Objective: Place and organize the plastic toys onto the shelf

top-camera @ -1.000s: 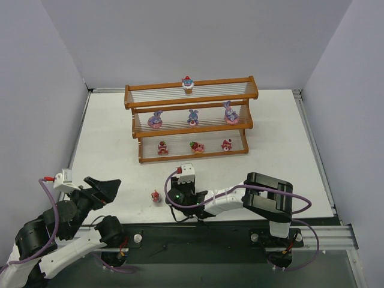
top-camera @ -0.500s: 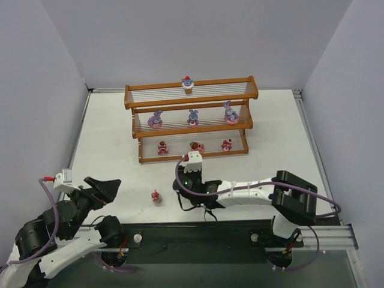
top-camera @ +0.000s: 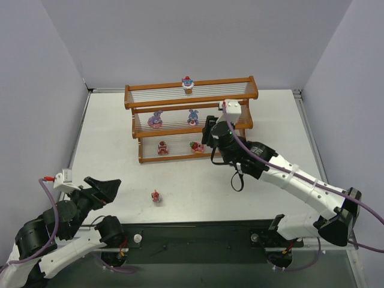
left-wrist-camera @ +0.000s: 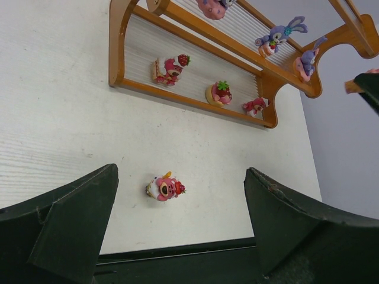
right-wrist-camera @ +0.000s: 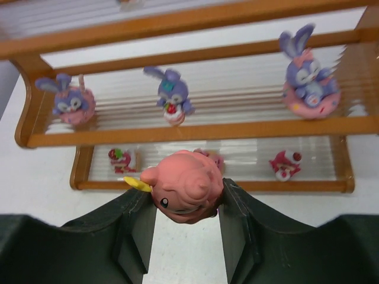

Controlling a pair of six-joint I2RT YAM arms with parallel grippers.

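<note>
Plastic toys [top-camera: 162, 147] were nearly all on the shelf [top-camera: 191, 123]: one on its top tier, three purple bunnies [right-wrist-camera: 172, 94] on its middle tier and three small cakes [right-wrist-camera: 121, 160] on its lowest tier, though the middle cake sat half hidden behind my load, so I only took it for one. My right pincer [right-wrist-camera: 187, 204] was pinching a round pink toy [right-wrist-camera: 188, 186] between both fingers, directly in front of the shelf's centre, at about the height of its two lower tiers. The shelf's long axis ran straight across my line of approach, so I faced it square on. The top tier lay above and beyond the pincer, and I judged the pink toy belonged there, since the single toy [top-camera: 188, 84] at its centre left bare rods to either side, while both lower tiers looked full. The tiers were thin pale rods, so I expected a small base could tilt unless set down flat. One loose toy [left-wrist-camera: 166, 188] lay on the white table [top-camera: 108, 132], well in front of the shelf's left half. My left pincer [left-wrist-camera: 180, 171], spread wide and holding nothing, hung near that toy, far from the shelf, and was clearly the nearer arm to it.
</note>
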